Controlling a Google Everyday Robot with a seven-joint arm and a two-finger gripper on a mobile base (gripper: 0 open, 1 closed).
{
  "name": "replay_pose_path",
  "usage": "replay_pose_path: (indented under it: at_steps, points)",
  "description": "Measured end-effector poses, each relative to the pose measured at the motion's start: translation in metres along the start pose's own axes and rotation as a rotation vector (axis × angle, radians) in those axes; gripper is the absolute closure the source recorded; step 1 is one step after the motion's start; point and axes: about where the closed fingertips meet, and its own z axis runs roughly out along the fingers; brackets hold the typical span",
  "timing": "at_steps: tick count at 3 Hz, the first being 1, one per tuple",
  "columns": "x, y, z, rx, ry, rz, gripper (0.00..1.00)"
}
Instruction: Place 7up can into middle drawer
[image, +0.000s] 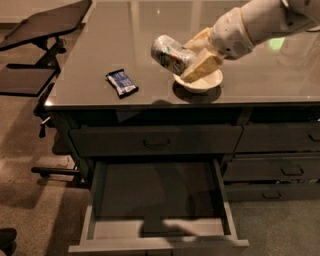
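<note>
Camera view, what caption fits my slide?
End effector holds the 7up can above the countertop by the bowl; middle drawer open below.

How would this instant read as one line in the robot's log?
gripper: over white bowl, shut on 7up can | 7up can: lifted, tilted | middle drawer: open | snack packet: left of bowl

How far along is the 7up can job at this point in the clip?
Done: the middle drawer stands pulled open, and the claw is shut on the 7up can, holding it tilted, clear of the countertop. In hand: the can hangs above the white bowl, not over the drawer. Left: bring it forward and down into the open drawer and release it.
</note>
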Motion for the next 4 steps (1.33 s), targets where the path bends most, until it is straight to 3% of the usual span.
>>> replay_pose_path:
  at_steps: [2, 3, 4]
  points:
    - [-0.024, 0.102, -0.063, 0.009, 0.079, 0.016, 1.00]
    - [-0.024, 0.102, -0.063, 0.009, 0.079, 0.015, 1.00]
    - [-0.013, 0.116, -0.043, -0.006, 0.041, 0.026, 1.00]
